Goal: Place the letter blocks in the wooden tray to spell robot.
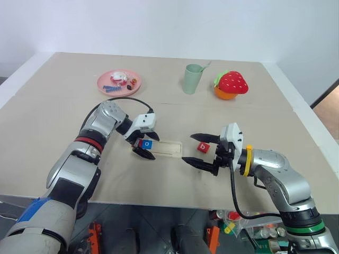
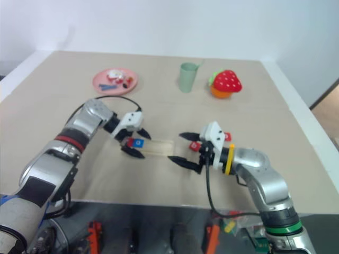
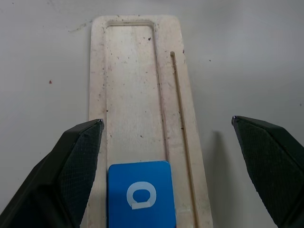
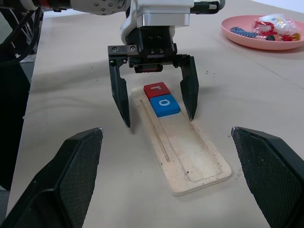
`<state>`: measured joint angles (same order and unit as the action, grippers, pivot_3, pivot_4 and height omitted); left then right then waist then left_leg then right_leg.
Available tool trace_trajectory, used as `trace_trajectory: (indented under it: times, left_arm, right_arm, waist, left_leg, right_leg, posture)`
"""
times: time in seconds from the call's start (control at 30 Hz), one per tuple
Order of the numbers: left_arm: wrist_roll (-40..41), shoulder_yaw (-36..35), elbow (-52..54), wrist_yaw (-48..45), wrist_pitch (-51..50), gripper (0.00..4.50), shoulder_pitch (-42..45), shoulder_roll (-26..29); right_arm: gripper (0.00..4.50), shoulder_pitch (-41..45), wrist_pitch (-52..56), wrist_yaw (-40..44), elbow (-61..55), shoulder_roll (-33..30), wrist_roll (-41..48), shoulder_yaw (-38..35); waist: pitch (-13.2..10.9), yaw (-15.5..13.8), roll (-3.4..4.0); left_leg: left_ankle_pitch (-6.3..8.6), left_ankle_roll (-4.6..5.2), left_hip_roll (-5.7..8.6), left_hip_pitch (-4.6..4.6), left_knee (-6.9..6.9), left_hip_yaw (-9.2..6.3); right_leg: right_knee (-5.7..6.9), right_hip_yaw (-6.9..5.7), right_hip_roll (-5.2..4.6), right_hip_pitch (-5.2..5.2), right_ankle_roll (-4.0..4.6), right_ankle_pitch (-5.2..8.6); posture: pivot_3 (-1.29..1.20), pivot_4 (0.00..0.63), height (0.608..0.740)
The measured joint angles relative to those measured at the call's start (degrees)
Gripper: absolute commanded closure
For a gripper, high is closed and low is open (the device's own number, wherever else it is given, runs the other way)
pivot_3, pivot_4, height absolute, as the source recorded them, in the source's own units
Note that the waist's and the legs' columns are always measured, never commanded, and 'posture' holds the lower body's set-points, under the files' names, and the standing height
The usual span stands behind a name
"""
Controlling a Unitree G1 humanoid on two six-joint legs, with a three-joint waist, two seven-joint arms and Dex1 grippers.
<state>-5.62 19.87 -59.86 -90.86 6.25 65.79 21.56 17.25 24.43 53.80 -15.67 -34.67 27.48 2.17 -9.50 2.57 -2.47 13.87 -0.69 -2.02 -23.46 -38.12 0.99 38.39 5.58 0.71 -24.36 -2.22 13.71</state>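
The wooden tray (image 4: 194, 154) lies on the table in front of me. A red letter block with an r (image 4: 156, 89) and a blue one with an o (image 4: 165, 105) sit side by side in the groove at its left end. My left gripper (image 1: 146, 143) hangs open over that end. Its fingers (image 3: 71, 166) straddle the blue o block (image 3: 140, 194) without touching it. To the right of the tray lies a red letter block (image 1: 203, 147) on the table. My right gripper (image 1: 197, 150) is open above the table, fingers level. Another red block (image 2: 226, 136) peeks out behind that gripper.
A pink plate (image 1: 119, 82) with small items stands at the back left. A green cup (image 1: 193, 78) and a strawberry toy (image 1: 231, 84) stand at the back right. The table's front edge (image 1: 159, 198) runs close below both grippers.
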Motion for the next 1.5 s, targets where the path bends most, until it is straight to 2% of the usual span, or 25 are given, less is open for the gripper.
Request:
trace_trajectory:
  times: [0.3,0.4,0.7,1.1,1.13,1.4,1.43,1.5]
  left_arm:
    - [-1.6,0.0,-0.4,3.5,2.3,0.03,-0.5,0.2]
    - [-2.1,-0.1,-1.1,4.8,3.5,0.8,-0.6,0.2]
    - [-2.6,-0.4,-1.9,3.8,3.8,3.74,-0.7,0.3]
    - [-2.6,-0.8,-1.6,3.2,2.9,3.74,-0.8,0.4]
    - [-2.6,-0.9,-1.5,3.1,2.4,2.94,-0.8,0.4]
    - [-0.6,-2.2,1.2,0.3,-3.5,0.22,-0.8,1.6]
    - [-0.5,-2.4,1.7,0.2,-4.2,0.06,-0.7,1.8]
    - [0.1,-3.0,2.7,0.1,-6.1,0.06,-0.6,2.0]
  right_arm:
    - [0.0,0.0,-0.6,-0.4,0.0,0.1,-0.3,0.0]
    - [0.0,0.0,-0.6,-0.5,0.0,0.1,-0.4,0.0]
    - [0.0,-0.7,-0.6,-0.6,-0.1,0.1,-0.4,0.0]
    - [0.0,-0.8,-1.4,0.2,0.1,0.1,-0.9,0.0]
    - [0.0,-0.9,-1.6,0.5,0.1,0.1,-0.9,0.0]
    - [0.0,-1.4,-2.1,1.3,0.3,-0.1,-1.3,0.0]
    - [0.0,-1.5,-2.1,1.4,0.3,-0.2,-1.4,0.0]
    - [0.0,-1.7,-2.2,1.7,0.5,-0.3,-1.4,0.0]
  waist:
    - [0.0,0.0,0.0]
    - [0.0,0.0,0.0]
    - [0.0,0.2,0.01]
    - [0.0,0.2,0.01]
    - [0.0,0.2,0.01]
    - [0.0,0.2,0.0]
    - [0.0,0.2,0.0]
    - [0.0,0.2,0.0]
  left_leg:
    - [-0.01,0.0,0.02,0.12,-0.31,0.0]
    - [-0.09,0.01,0.03,0.18,-0.33,-0.01]
    - [-0.15,0.07,0.03,0.22,-0.33,-0.03]
    - [-0.18,0.11,0.05,0.21,-0.32,-0.05]
    - [-0.19,0.11,0.05,0.21,-0.32,-0.05]
    - [-0.18,0.11,0.06,0.12,-0.31,-0.08]
    - [-0.18,0.11,0.06,0.11,-0.31,-0.09]
    - [-0.18,0.11,0.08,0.1,-0.31,-0.11]
  right_leg:
    - [0.49,0.03,0.01,0.03,-0.33,0.18]
    - [0.62,0.04,0.02,0.04,-0.28,0.15]
    - [0.66,0.05,0.05,0.05,-0.24,0.12]
    - [0.66,0.05,0.06,0.06,-0.25,0.09]
    - [0.66,0.05,0.06,0.06,-0.25,0.09]
    - [0.65,0.03,0.04,0.0,-0.3,0.15]
    - [0.64,0.03,0.04,0.0,-0.31,0.16]
    - [0.64,0.02,0.03,0.0,-0.32,0.17]
  posture:
    - [0.0,0.15,0.74]
    - [0.0,0.15,0.74]
    - [0.0,0.15,0.74]
    - [0.0,0.15,0.74]
    - [0.0,0.15,0.74]
    - [0.0,0.15,0.74]
    - [0.0,0.15,0.74]
    - [0.0,0.15,0.74]
